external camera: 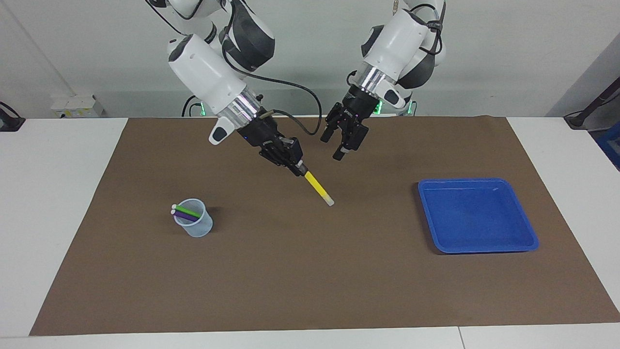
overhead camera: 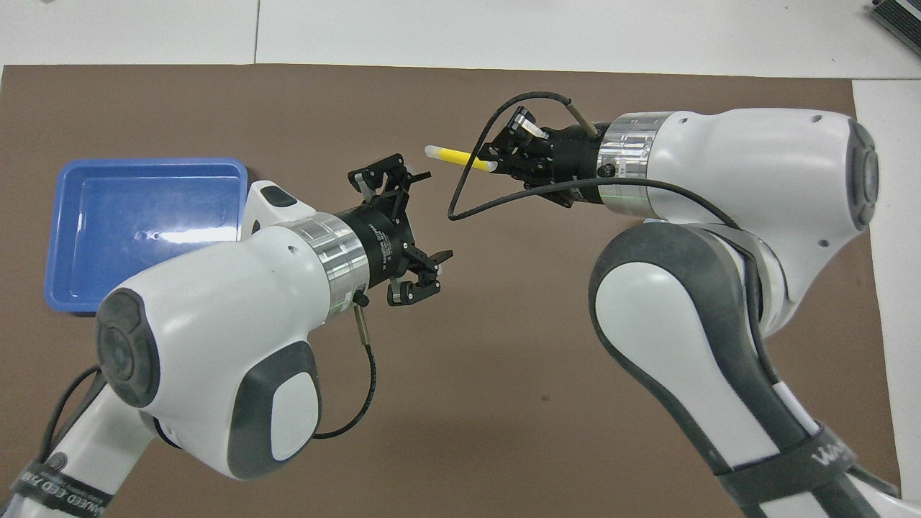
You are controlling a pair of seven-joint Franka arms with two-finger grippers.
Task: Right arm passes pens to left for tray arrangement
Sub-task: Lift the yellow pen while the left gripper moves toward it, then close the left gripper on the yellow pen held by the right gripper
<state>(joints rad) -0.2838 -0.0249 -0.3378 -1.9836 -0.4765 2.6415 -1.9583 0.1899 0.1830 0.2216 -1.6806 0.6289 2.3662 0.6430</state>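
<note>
My right gripper is shut on the yellow pen and holds it in the air over the middle of the brown mat, its pale end pointing toward the left gripper. It also shows in the overhead view with the yellow pen. My left gripper is open and hangs beside the pen, a short gap away from it; it also shows in the overhead view. The green pen and purple pen stand in a translucent cup. The blue tray lies empty toward the left arm's end and shows in the overhead view too.
The brown mat covers most of the white table. The cup stands toward the right arm's end and is hidden under the right arm in the overhead view. A black cable loops from the right wrist.
</note>
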